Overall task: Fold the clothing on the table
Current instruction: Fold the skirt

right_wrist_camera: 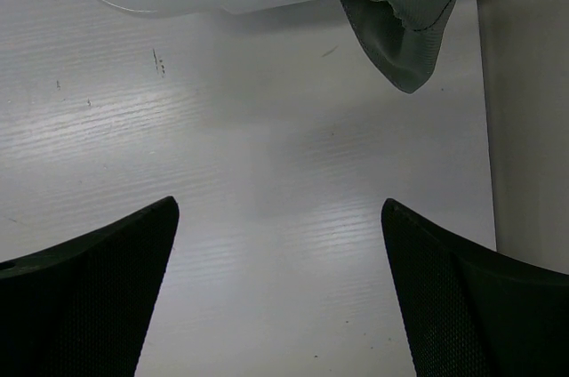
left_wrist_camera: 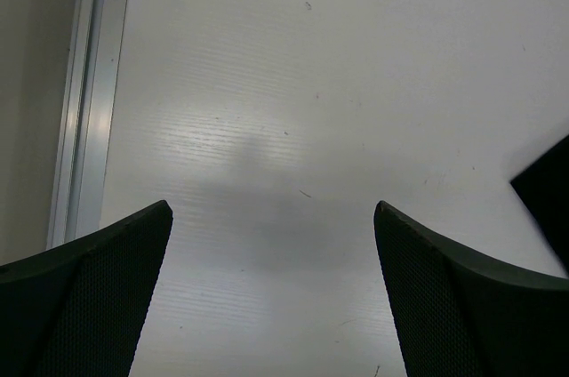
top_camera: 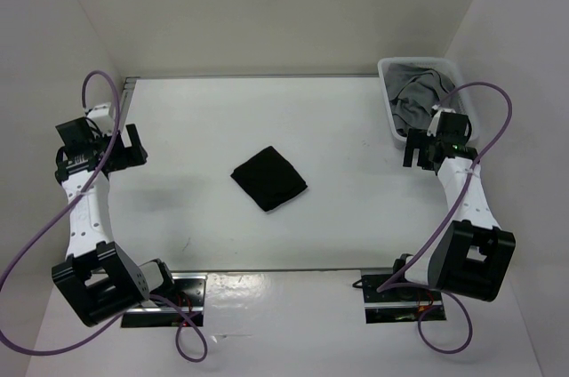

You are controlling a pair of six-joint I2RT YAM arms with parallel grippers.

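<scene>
The black clothing (top_camera: 268,178) lies as a small, compact square in the middle of the white table (top_camera: 267,110), turned like a diamond. One corner of the clothing (left_wrist_camera: 549,192) shows at the right edge of the left wrist view. My left gripper (top_camera: 131,147) hangs at the table's left side, well away from the cloth, open and empty. Over at the right side, my right gripper (top_camera: 418,151) stands beside the basket, also open with nothing between its fingers. In both wrist views the fingers (left_wrist_camera: 98,288) (right_wrist_camera: 462,297) frame bare table.
A white plastic basket (top_camera: 388,101) at the back right holds a grey garment (top_camera: 425,97); a flap of that grey garment (right_wrist_camera: 400,12) hangs over the basket's edge near my right gripper. A metal rail (left_wrist_camera: 89,101) runs along the table's left edge.
</scene>
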